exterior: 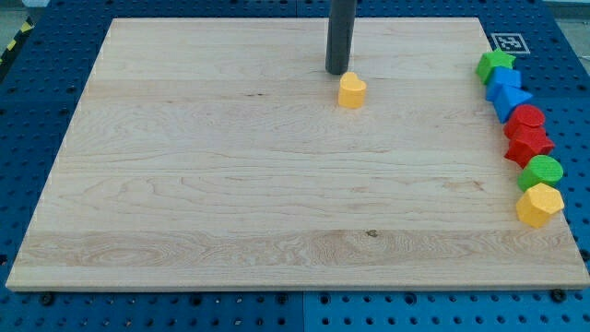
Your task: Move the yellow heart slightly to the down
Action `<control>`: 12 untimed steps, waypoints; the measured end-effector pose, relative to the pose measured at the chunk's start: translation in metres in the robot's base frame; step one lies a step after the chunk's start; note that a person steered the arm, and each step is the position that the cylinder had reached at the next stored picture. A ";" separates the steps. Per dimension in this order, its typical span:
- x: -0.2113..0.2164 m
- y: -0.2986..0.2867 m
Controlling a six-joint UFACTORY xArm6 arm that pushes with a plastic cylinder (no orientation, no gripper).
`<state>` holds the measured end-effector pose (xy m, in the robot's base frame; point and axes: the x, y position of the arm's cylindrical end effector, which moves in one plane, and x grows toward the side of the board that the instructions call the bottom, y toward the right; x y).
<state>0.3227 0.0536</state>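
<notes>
yellow heart (pixel 351 90) seemingly touching my tip (pixel 336 73), just below

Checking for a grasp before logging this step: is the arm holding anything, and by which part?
Nothing is held. My tip is a bare rod end just above-left of the yellow heart, at its upper edge; contact cannot be told.

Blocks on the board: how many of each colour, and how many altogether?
Yellow: 2, the heart just below my tip and one at the right edge.
Green: 2.
Blue: 2.
Red: 2.
Total: 8 blocks.
</notes>
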 end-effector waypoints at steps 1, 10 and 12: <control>0.014 0.001; 0.010 0.036; -0.028 0.041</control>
